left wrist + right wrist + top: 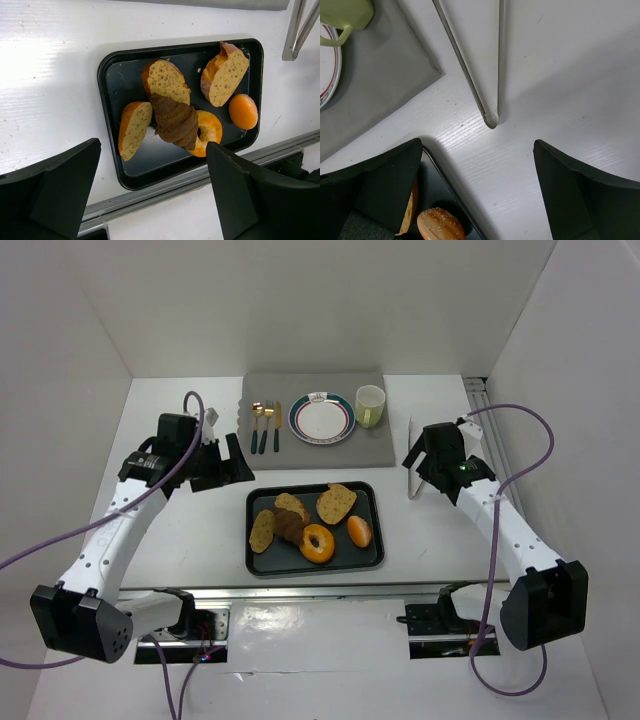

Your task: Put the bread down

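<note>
We recorded the left gripper point(233, 462): jaws wide apart, holding nothing. We recorded the right gripper point(414, 464) likewise, both arms bent.

The top view looked down from high behind the robot over the whole table point(420, 540). Both wrist views faced downward, close: left over the black tray point(125, 85), right over the tongs point(471, 80), sharing the tray's corner.

Pale green mug point(369, 405) at the right end of a grey placemat point(370, 448), three gold-headed cutlery pieces point(266, 427) at its left end, white counter point(180, 530)
</note>
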You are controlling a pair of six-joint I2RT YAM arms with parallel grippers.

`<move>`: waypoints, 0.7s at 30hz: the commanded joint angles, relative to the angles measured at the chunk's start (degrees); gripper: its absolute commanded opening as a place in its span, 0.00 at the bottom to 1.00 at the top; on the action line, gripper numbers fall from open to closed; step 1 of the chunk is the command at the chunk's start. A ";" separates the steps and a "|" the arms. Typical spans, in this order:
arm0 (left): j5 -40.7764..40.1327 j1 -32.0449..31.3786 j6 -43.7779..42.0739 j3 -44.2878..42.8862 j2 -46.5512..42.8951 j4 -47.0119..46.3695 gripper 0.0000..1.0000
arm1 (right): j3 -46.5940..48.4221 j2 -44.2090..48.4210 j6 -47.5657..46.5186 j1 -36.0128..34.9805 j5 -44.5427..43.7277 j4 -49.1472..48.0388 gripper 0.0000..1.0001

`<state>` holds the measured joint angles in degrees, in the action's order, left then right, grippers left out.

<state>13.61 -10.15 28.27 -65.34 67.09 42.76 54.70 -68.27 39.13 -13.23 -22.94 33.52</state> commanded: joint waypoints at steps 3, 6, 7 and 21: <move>0.10 -0.39 -1.73 -1.54 0.23 -1.28 1.00 | -1.34 1.91 0.24 0.31 -0.79 0.24 0.99; 0.10 -0.39 -1.73 -1.54 0.76 -1.28 1.00 | -1.87 1.91 0.24 0.84 -1.31 0.23 0.99; 0.10 -0.39 -1.73 -1.54 0.76 -1.28 1.00 | -1.87 1.91 0.24 0.84 -1.84 0.23 0.99; 1.16 -0.92 -0.68 -3.47 2.70 -1.89 1.00 | -6.89 -3.78 -8.64 1.37 5.01 -13.92 0.99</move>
<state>13.76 -10.81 28.27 -65.78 68.90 42.39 47.24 -68.84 33.67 -12.47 -19.84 26.79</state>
